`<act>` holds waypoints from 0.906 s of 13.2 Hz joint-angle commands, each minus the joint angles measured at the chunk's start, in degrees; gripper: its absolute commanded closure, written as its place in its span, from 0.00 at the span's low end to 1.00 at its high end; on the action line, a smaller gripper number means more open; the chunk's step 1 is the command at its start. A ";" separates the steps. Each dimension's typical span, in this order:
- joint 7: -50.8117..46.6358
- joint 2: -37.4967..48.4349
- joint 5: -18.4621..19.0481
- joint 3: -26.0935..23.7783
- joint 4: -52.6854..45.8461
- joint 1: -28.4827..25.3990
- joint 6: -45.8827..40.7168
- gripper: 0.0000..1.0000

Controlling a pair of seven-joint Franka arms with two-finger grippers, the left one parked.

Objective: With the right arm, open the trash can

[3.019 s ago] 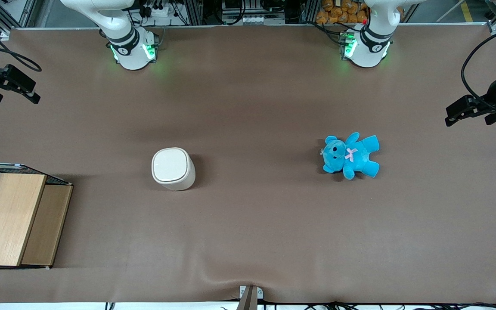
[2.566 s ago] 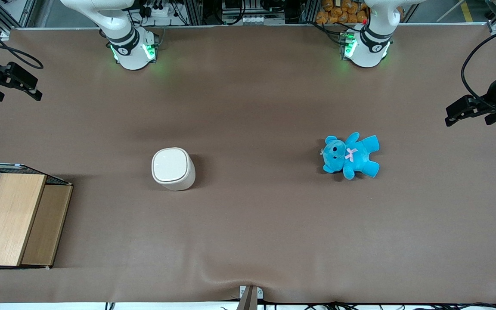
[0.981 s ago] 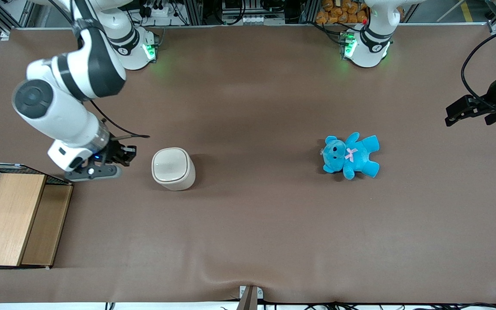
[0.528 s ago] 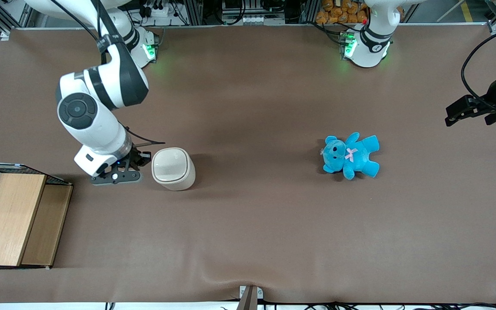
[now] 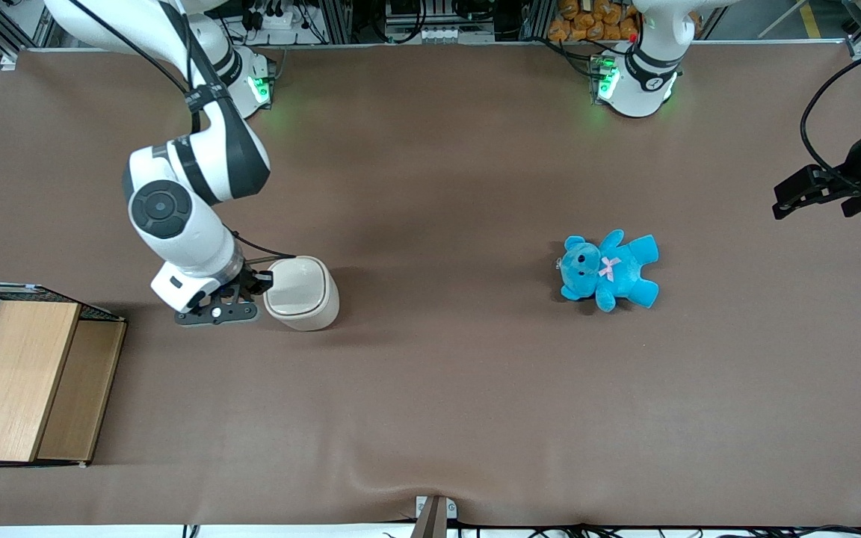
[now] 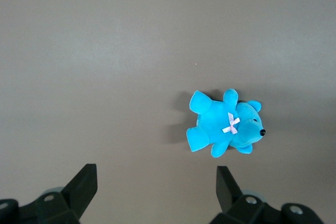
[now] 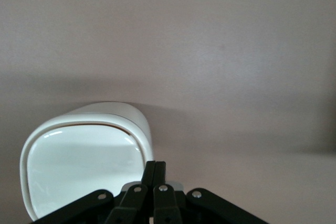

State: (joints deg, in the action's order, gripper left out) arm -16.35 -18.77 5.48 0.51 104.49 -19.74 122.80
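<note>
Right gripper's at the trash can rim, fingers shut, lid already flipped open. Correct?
Not quite: the lid is down flat on the trash can, as the right wrist view shows. The rest holds: the gripper is at the can's rim, fingers shut.

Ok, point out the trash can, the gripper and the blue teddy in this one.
trash can point(image 5: 296, 285): front view, on its flat shut lid.
gripper point(image 7: 155, 169): right wrist view, fingertips pressed together at the lid's rim.
blue teddy point(image 5: 621, 267): front view, on its belly.
</note>
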 commanded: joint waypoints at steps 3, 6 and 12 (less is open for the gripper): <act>-3.86 -0.38 1.64 0.37 2.29 -1.79 2.88 1.00; -3.95 -1.61 1.64 0.45 2.29 -1.79 4.02 1.00; -4.04 -3.11 1.64 0.63 2.29 -1.53 4.72 1.00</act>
State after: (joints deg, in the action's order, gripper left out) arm -18.83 -21.75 5.55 1.20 106.22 -21.28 126.37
